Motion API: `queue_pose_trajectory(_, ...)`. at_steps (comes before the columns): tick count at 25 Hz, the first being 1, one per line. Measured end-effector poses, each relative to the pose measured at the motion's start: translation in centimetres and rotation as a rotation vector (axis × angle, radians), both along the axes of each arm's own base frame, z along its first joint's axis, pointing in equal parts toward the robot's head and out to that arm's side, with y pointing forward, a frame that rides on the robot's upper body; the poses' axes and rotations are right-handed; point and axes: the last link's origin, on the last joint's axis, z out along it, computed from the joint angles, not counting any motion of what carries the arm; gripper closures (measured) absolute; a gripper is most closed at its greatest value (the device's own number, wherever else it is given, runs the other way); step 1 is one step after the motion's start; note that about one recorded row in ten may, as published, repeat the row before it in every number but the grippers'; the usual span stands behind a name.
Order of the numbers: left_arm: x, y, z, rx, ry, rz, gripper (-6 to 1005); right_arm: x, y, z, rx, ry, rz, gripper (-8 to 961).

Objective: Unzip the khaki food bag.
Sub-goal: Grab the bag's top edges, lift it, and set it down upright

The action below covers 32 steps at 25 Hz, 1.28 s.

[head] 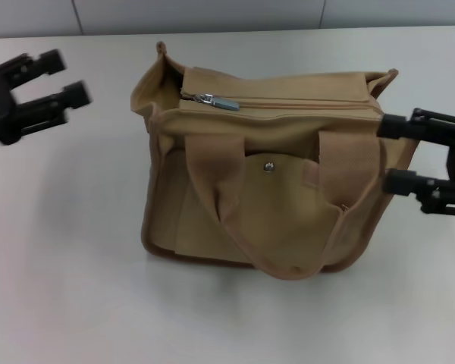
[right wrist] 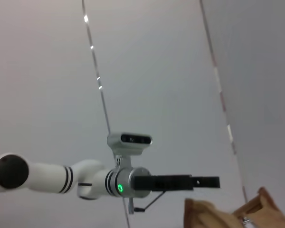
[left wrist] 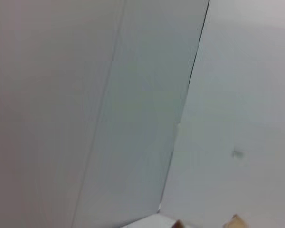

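Webbing handles [head: 288, 220] of a darker tan are seen draped down the near face of the khaki food bag [head: 265, 159], looping to its lower edge. Between them a front pocket flap is fastened by a metal snap [head: 269, 166]. The bag is placed upright at the middle of the white table [head: 76, 288], leaning a little away from the robot.

At the bag's right end the right gripper [head: 394, 155] is held level, its two black fingers spread apart, one against the upper corner of the bag and the other just beside the side panel lower down; nothing is clamped between them.

Along the top, the zipper [head: 288, 104] is seen closed for most of its length, with the silver pull [head: 218, 101] lying near the left end, where the fabric gapes open slightly.

Well apart from the bag, at the far left, the left gripper [head: 70, 78] is held above the table with its fingers parted and empty. In the right wrist view the left arm [right wrist: 85, 178] is shown reaching sideways before a pale wall, with a corner of the bag [right wrist: 228, 213] visible near it.
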Motion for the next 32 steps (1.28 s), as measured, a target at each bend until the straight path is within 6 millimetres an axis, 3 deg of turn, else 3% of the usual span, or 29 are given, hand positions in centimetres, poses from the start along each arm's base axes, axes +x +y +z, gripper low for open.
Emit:
queue_pose_trajectory(8,1.1,-0.1,-2.4,-0.118,0.120,-0.049,158,1.0,-0.7,0.2,0.026,0.004,-0.036,208)
queue_pose_trajectory(16,0.2,-2.7,-0.5,-0.138,0.038,-0.065,159,1.0,-0.6,0.3,0.035,0.007,-0.042,209)
queue_pose_trajectory(21,0.7,-3.2,-1.9,-0.148,0.002,-0.073,184,0.7,-0.2,0.3,0.030,0.006,-0.032,209)
queue_pose_trajectory(32,1.0,-2.2,-5.0,-0.152,-0.029,-0.054,251,0.5,0.0,0.3,0.016,0.011,-0.039,209)
